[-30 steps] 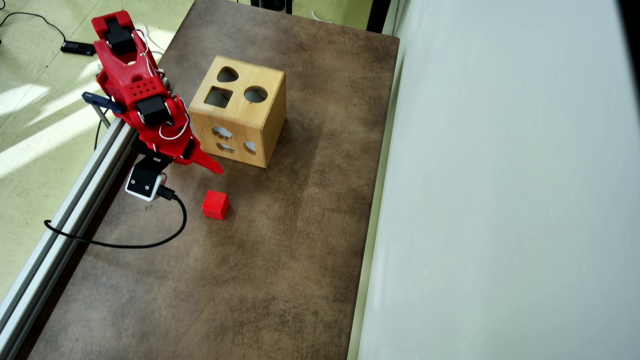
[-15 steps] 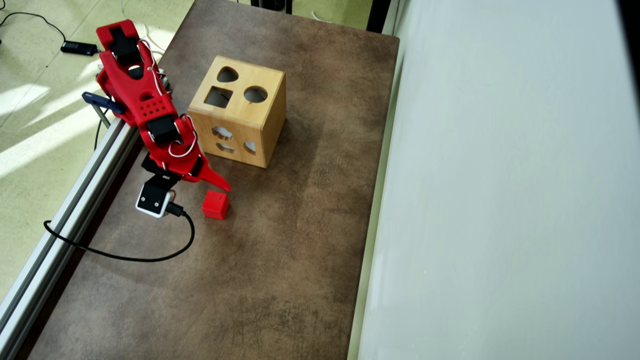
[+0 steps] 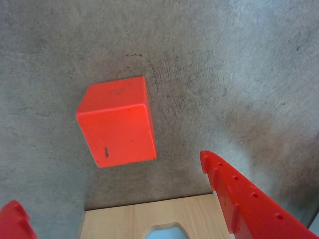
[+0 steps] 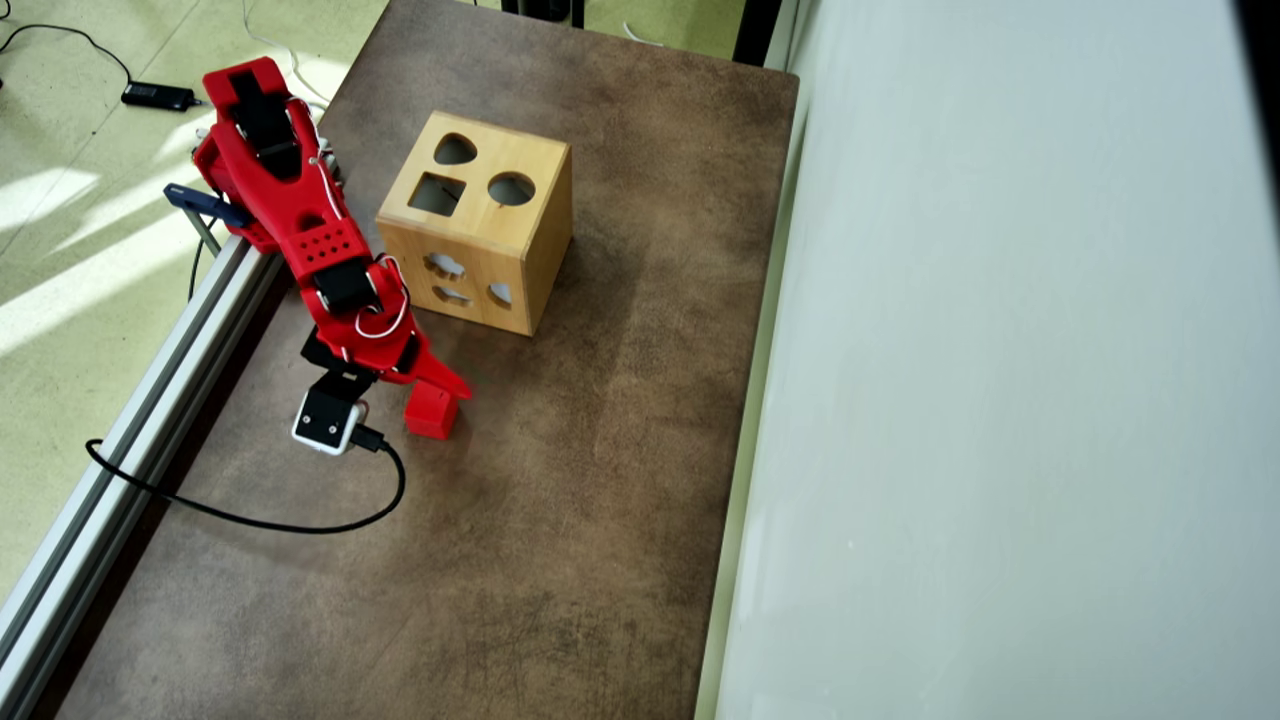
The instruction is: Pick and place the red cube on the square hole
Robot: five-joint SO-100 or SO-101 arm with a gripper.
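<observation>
Jaws: spread wide on the gripper point(image 3: 112, 199); in the wrist view one finger point(image 3: 244, 199) shows at the right and the tip of the other at the lower left corner, with nothing between them.
Red cube: the red cube point(image 3: 117, 122) sits flat on the brown table point(image 4: 560, 500), untouched; in the wrist view it lies ahead of the fingertips, not yet inside the gap.
Landmark: the wooden box point(image 4: 478, 222) stands on the table, and the cube point(image 4: 431, 410) rests near the box's front face, apart from it.
Square hole: the square hole point(image 4: 437, 194) is cut in the box's top, beside a round cutout point(image 4: 511, 188) and a teardrop cutout point(image 4: 455, 150).
Arm: the red arm point(image 4: 300, 210) reaches past the left side of the box so that its tip hangs over the cube.
Reason for pose: the wide opening probably leaves room to straddle the cube.
Step in hand: approach for the grasp, as judged from the empty gap.
Next move: a further descent, then closing.
Risk: one fingertip may nudge the cube aside.
Cable: a black cable point(image 4: 240, 515) trails from the wrist camera point(image 4: 326, 424), clear of the cube.
</observation>
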